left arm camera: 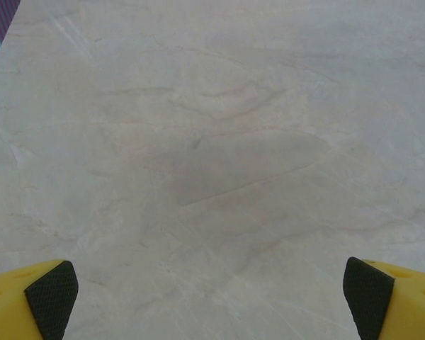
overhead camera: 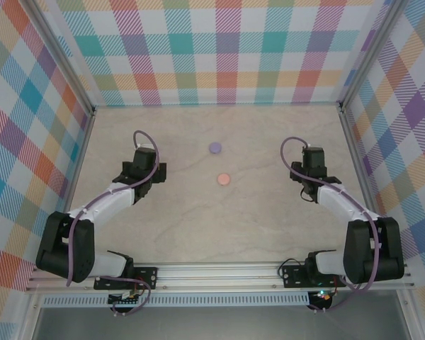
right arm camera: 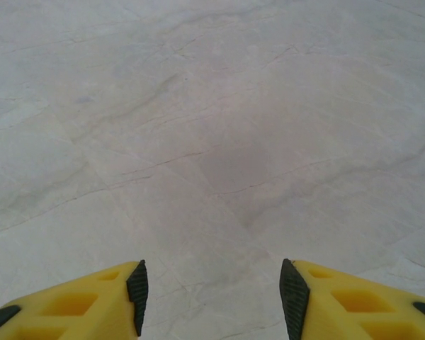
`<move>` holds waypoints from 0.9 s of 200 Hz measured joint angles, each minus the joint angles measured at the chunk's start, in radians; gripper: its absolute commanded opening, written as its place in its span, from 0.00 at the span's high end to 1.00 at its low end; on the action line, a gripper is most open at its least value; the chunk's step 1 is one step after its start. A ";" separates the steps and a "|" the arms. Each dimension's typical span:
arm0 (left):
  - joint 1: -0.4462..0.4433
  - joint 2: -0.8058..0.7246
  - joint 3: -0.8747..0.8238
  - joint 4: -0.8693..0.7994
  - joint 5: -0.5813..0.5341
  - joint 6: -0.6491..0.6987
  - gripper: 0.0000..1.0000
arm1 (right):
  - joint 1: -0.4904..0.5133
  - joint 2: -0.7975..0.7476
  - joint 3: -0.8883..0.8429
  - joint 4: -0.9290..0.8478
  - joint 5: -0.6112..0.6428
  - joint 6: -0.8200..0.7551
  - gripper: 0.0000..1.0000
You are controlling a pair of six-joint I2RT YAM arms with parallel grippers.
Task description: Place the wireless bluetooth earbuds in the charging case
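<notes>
Left gripper (left arm camera: 211, 294) sits over the left side of the marbled bench (overhead camera: 198, 227), jaws spread wide, yellow fingers (left arm camera: 28, 301) with black pads at the frame corners, nothing between them but bare bench. Mid-bench, toward the back: purple disc (overhead camera: 214, 148), lying flat. Pink disc (overhead camera: 223, 179) just nearer and slightly right, flat, apart from the purple one. Both discs well clear of either arm. Right gripper (right arm camera: 211, 297) over the right side, jaws partly open, holding nothing.
</notes>
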 measured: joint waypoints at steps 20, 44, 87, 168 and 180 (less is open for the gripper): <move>0.044 0.000 -0.065 0.129 0.064 0.021 0.00 | -0.019 0.000 -0.060 0.106 -0.063 -0.030 0.41; 0.112 0.000 -0.159 0.261 0.156 0.036 0.00 | -0.038 0.000 -0.124 0.224 -0.133 -0.061 0.41; 0.176 0.035 -0.239 0.485 0.303 0.046 0.00 | -0.097 0.024 -0.211 0.460 -0.244 -0.082 0.40; 0.241 0.194 -0.375 0.857 0.435 0.038 0.00 | -0.141 0.162 -0.272 0.790 -0.383 -0.097 0.38; 0.241 0.204 -0.375 0.867 0.436 0.038 0.00 | -0.141 0.189 -0.273 0.816 -0.392 -0.097 0.35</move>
